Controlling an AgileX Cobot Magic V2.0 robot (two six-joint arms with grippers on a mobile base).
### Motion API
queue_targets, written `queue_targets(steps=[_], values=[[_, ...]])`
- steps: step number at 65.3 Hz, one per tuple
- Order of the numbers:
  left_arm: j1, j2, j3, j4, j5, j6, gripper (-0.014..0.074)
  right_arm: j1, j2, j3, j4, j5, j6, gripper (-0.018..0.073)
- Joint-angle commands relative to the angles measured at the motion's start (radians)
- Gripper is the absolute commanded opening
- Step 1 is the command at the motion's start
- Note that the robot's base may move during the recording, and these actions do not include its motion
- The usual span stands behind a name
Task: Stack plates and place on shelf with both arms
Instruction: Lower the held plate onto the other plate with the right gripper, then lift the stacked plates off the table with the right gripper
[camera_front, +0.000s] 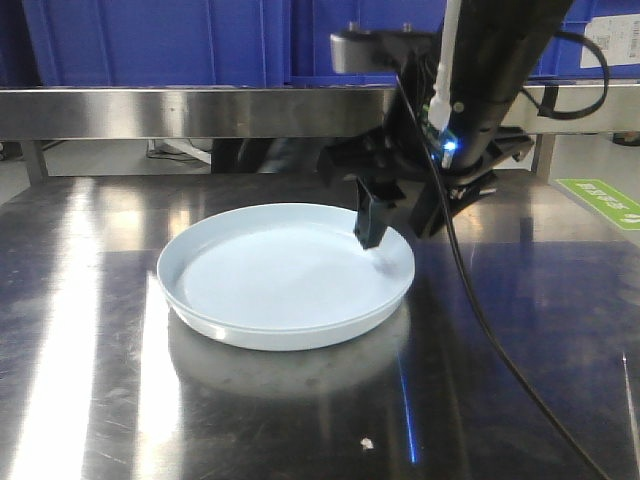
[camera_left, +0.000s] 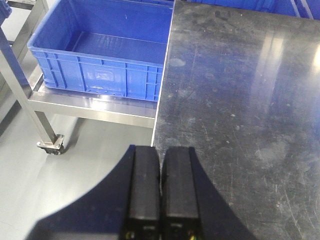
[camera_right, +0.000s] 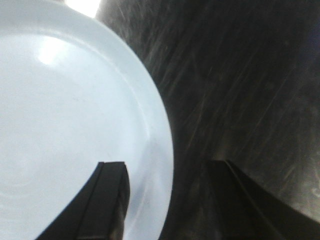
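Note:
One pale bluish-white plate lies flat on the steel table. I cannot tell whether a second plate lies under it. My right gripper, black with a small blue light, is open at the plate's right rim. In the right wrist view one finger is over the inside of the plate and the other finger is outside over the table, with the rim between them. My left gripper is shut and empty above the table's edge, and it does not show in the front view.
A steel shelf rail crosses behind the table with blue crates beyond it. A thin black cable trails across the table's right side. In the left wrist view a blue crate sits on a low wheeled cart beside the table.

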Motion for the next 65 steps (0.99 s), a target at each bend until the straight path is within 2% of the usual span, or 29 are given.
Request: queue_targets(steps=[1,14,29,35,41,42,45,65], values=[[0.003,0.001,-0.03,0.005,-0.075,-0.012,0.0083,0.0,-0.03,-0.034,-0.003,-0.032,-0.009,0.0438],[0.003,0.001,-0.03,0.005,-0.075,-0.012,0.0083,0.0,-0.015,-0.034,-0.003,-0.031,-0.009,0.0425],[0.003,0.001,-0.03,0.005,-0.075,-0.012,0.0083,0.0,-0.011,-0.034,-0.003,-0.035,-0.009,0.0354],[0.003,0.001,-0.03,0.005,-0.075,-0.012,0.0083,0.0,-0.011,-0.034,-0.003,-0.038,-0.009,0.0238],[0.003,0.001,-0.03,0.005,-0.075,-0.012,0.0083,0.0,-0.023,-0.036,-0.005,-0.042,-0.009,0.0017],[0.003,0.001,-0.03,0.005,-0.075,-0.012,0.0083,0.0,-0.025,-0.037,-0.007,-0.043,-0.009,0.0008],[0.003,0.001,-0.03,0.005,-0.075,-0.012,0.0083,0.0,-0.038,-0.045,-0.018,-0.045,-0.009,0.0046],[0.003,0.001,-0.03,0.005,-0.075,-0.012,0.0083,-0.016,-0.214,-0.062,-0.073,-0.079,-0.009,0.0025]])
